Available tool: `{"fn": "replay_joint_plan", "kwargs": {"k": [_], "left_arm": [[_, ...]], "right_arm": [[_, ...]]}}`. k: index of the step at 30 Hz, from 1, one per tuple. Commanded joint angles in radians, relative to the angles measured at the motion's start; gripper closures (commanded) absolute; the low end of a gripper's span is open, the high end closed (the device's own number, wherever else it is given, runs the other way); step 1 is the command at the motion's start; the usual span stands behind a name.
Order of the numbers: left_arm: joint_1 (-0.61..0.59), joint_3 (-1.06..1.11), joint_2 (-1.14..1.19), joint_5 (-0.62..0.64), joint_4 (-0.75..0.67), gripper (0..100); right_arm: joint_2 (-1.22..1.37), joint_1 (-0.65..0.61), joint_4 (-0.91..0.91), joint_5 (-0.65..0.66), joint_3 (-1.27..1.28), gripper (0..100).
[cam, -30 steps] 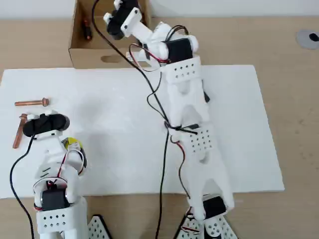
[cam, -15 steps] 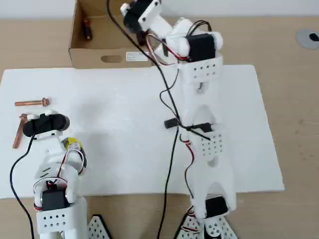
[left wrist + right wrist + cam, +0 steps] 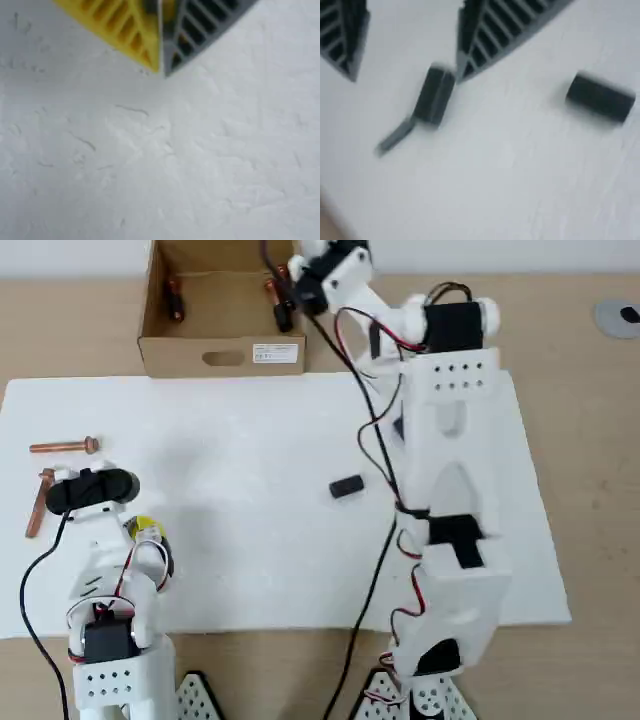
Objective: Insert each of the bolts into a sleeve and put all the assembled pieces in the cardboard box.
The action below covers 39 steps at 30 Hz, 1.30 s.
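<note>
— Where are the bolts (image 3: 62, 447)?
— Two lie on the white surface (image 3: 230, 540) beside the left gripper (image 3: 161, 67), fingers pressed together. The right gripper (image 3: 407, 75), fingers apart, hangs by the cardboard box (image 3: 215, 355).

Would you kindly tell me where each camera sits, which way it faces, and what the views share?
High view: fixed above the table, looking down on the white mat, cardboard box, left arm and right arm.
Left wrist view: on the left wrist, facing the mat closely; left tool shut.
Right wrist view: on the right wrist, facing a white surface with two black sleeves; right tool open.
Shared: high and left wrist views both show the mat.
</note>
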Motion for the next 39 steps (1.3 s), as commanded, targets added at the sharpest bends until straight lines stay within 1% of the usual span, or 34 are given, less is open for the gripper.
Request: {"fn": "replay_joint_plan", "kwargs": {"k": [1,5,11,19,25,32,35,39], "left_arm": [[-0.005,-0.005,-0.005,-0.003,0.0,100],[-0.005,-0.005,-0.005,-0.003,0.0,100],[-0.003,-0.005,-0.005,-0.003,0.0,100],[-0.003,-0.005,-0.005,-0.003,0.0,100],[-0.005,-0.005,-0.005,-0.003,0.0,100],[-0.006,-0.005,-0.005,-0.003,0.0,100],[-0.006,-0.005,-0.005,-0.003,0.0,100],[-0.006,-0.003,-0.005,-0.003,0.0,100]], "right_arm": [[-0.085,0.05,0.02,0.006,0.131,84.8],[-0.099,0.084,0.017,0.025,0.249,84.7],[-0.096,0.091,0.012,0.216,0.377,84.7],[-0.096,0.084,-0.08,0.474,0.513,84.6],[-0.094,0.059,-0.091,0.624,0.544,84.6],[-0.096,-0.005,-0.094,0.724,0.613,84.6],[-0.096,-0.025,-0.132,0.747,0.656,84.5],[-0.096,-0.042,-0.198,0.769,0.719,79.0]]}}
